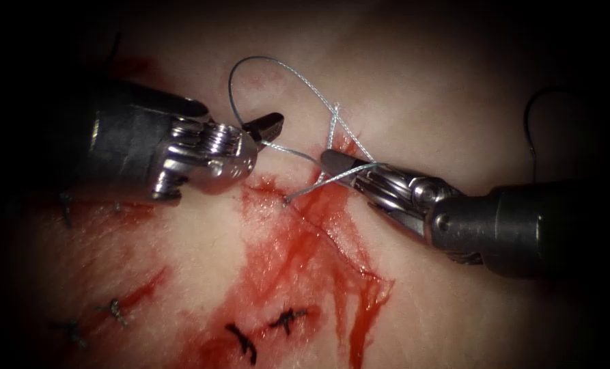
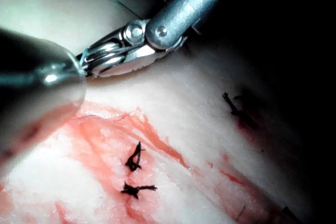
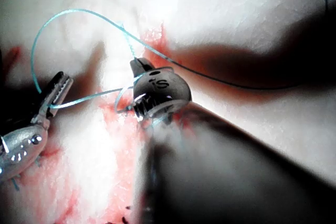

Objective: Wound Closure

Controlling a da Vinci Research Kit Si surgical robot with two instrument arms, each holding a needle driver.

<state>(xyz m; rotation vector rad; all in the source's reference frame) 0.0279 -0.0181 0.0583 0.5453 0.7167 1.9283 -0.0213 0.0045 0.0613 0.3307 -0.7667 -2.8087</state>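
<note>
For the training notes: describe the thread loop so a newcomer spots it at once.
Start at the tissue and find the cut running through the red fluid. Above its upper end, between the left hand and right hand, arches the thread loop. Unlike the dark knotted stitches below, it is pale and stands free.

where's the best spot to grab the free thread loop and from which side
Probably the top of the thread loop, which arches off the tissue above the upper end of the cut, so jaws could close around it without nipping tissue. Come from above. Lower down, the strand is held by the left tool and wraps the right tool, whose jaws look shut, so those parts are crowded.
</note>
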